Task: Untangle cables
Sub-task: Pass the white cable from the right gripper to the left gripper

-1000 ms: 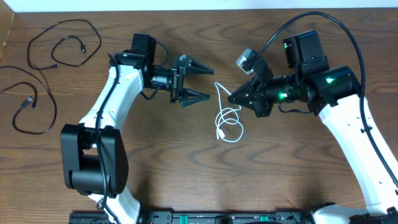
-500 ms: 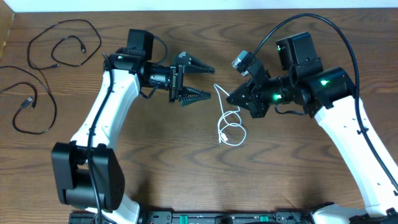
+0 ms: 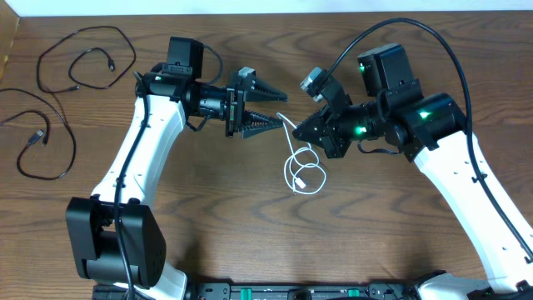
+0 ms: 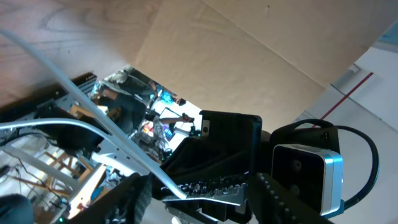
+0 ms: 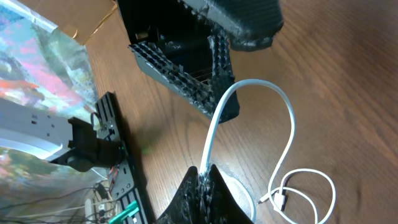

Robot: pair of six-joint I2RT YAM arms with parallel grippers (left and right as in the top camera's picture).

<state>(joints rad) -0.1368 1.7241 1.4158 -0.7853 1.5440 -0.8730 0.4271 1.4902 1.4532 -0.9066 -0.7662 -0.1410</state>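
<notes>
My right fingers [image 5: 194, 194] pinched the white cable [image 5: 290, 127] over the middle of the desk [image 3: 250, 225], its arch at the tips of my spread left fingers [image 3: 263, 125], black cables [image 3: 60, 77] well apart near the left edge.

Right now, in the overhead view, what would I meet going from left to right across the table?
Black cables → left gripper → white cable → right arm. The right gripper, shut on the white cable, overlaps it, so I leave it out.
</notes>
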